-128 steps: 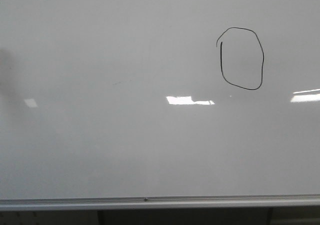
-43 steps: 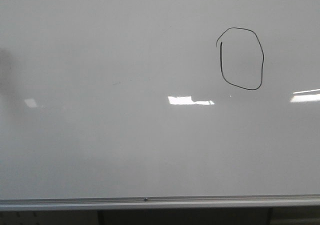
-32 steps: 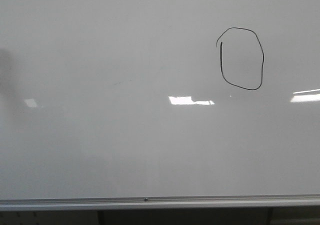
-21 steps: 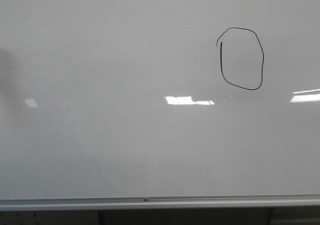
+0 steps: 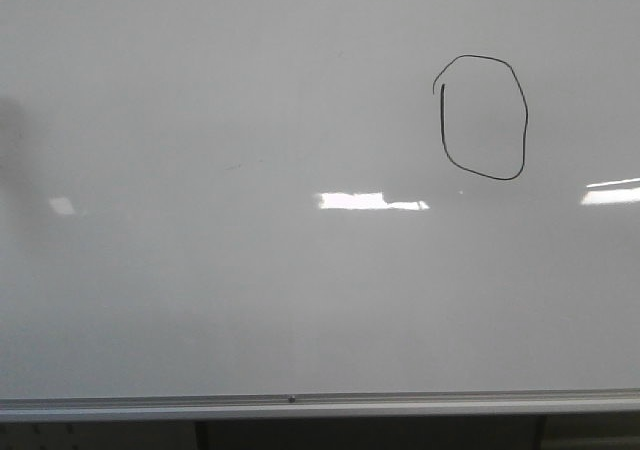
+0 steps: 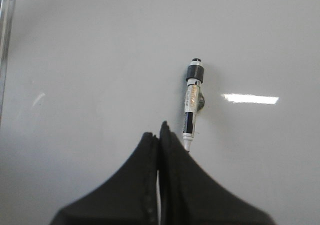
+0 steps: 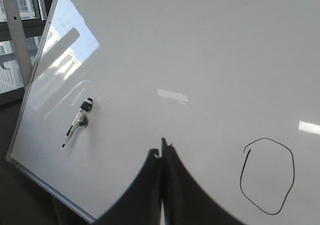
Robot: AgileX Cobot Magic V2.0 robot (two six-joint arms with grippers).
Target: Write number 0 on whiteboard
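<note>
The number 0 (image 5: 483,118), a thin black oval with a short overlapping stroke end at its upper left, stands on the whiteboard (image 5: 250,290) right of the middle. It also shows in the right wrist view (image 7: 267,176). A marker (image 6: 192,102) with a black cap sticks to the board; it also shows in the right wrist view (image 7: 77,121). My left gripper (image 6: 160,135) is shut and empty, its tips well back from the board and the marker. My right gripper (image 7: 161,152) is shut and empty, off the board, between the marker and the 0. Neither gripper shows in the front view.
The board's silver frame (image 5: 300,406) runs along the bottom of the front view, and its edge (image 7: 35,177) shows in the right wrist view with windows behind. Bright light reflections (image 5: 365,201) lie on the board.
The 0 and the board have not moved. Only the bright reflection in the middle of the board has shifted and widened slightly.
</note>
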